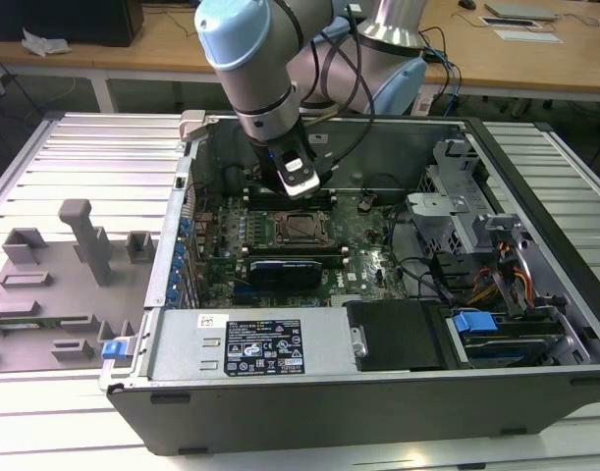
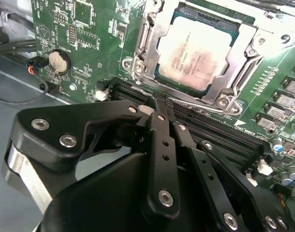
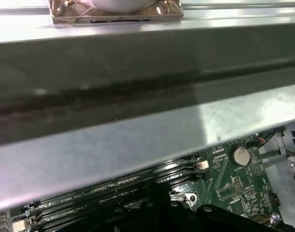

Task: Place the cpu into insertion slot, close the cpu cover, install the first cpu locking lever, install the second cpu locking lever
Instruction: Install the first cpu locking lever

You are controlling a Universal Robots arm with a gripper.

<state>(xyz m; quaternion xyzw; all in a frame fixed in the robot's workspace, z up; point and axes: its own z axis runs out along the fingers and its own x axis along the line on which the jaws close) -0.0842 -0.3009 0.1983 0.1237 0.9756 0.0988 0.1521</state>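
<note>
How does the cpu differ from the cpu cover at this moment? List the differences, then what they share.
The cpu is a solid pale grey plate with a faint brownish smudge; the cpu cover is a shiny open frame with a large window. The cpu sits inside that window, while the cpu cover lies around it, over its edges. Both are square, metallic and lie flat on the green board.

The claw point(image 3: 159, 194) hovers by the green board point(image 3: 234, 191) (coin battery point(image 3: 240, 155) on it), a grey wall point(image 3: 137, 145) alongside.
</note>
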